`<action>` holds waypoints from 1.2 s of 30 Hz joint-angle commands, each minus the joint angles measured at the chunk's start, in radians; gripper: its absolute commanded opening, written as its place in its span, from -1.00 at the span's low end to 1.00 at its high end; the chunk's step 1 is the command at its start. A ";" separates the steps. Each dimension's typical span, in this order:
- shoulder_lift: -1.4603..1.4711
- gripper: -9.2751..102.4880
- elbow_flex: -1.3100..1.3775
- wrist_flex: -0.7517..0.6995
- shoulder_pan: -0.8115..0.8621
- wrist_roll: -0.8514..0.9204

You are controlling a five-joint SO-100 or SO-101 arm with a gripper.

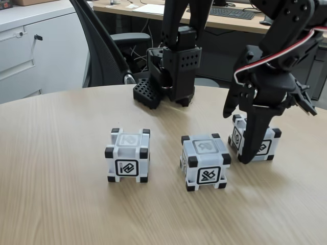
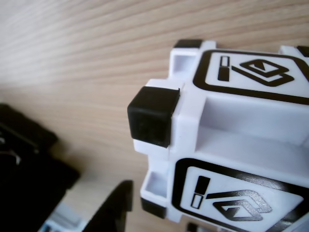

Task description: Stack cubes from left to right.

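Cubes: the right cube (image 1: 268,145) in the fixed view is partly hidden behind the claw (image 1: 242,135), whose fingers are spread open and not yet gripping. In the wrist view I see this cube (image 2: 231,116) cut off at the frame edge, one black corner block facing the lens. The middle cube (image 1: 205,162) and left cube (image 1: 127,155) sit upright, apart, in a row on the bench (image 1: 61,204). Each is white-grey with black-framed symbols.
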State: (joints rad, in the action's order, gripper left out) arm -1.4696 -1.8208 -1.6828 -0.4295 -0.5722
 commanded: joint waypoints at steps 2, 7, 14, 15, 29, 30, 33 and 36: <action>-0.005 -0.09 0.040 -0.002 0.003 -0.009; -0.005 -0.07 0.044 -0.002 0.002 -0.029; -0.023 -0.08 0.126 -0.002 0.000 0.023; -0.023 -0.08 0.135 -0.002 -0.006 0.021; -0.011 -0.08 0.147 -0.003 -0.169 0.008; -0.012 -0.09 0.147 -0.003 -0.169 0.009; -0.015 -0.10 0.147 -0.003 -0.164 0.009; -0.015 -0.20 0.147 -0.003 -0.155 0.009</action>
State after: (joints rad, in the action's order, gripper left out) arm -1.4696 -1.7119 -1.6828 -0.5875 -0.5584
